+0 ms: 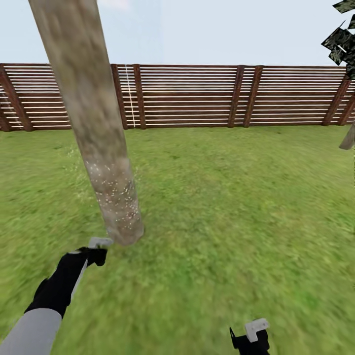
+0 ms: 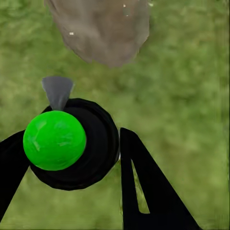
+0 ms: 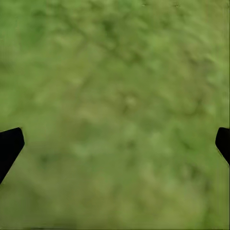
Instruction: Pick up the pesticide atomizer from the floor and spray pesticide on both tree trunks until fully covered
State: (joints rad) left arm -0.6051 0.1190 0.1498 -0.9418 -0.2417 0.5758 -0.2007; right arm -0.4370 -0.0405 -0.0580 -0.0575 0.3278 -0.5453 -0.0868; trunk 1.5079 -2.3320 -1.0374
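Pesticide atomizer (image 2: pixel 72 146) sits clamped between the left gripper's (image 2: pixel 72 158) fingers (image 2: pixel 143 187), its top showing green in the wrist view and its grey nozzle aimed at the foot of the near tree trunk (image 1: pixel 93 128). Pale specks dot the lower trunk, so spraying looks begun; the upper trunk seems bare of them, and the second tree (image 1: pixel 347 138), by the lawn's far right edge, looks untouched. The right gripper (image 3: pixel 115 139) hangs spread wide, grasping nothing. Green lawn (image 1: pixel 236 197) runs back to a brown slat fence (image 1: pixel 236 96).

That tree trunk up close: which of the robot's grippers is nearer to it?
Left. The left gripper sits just beside the tree trunk base; the right gripper hangs well off over the lawn.
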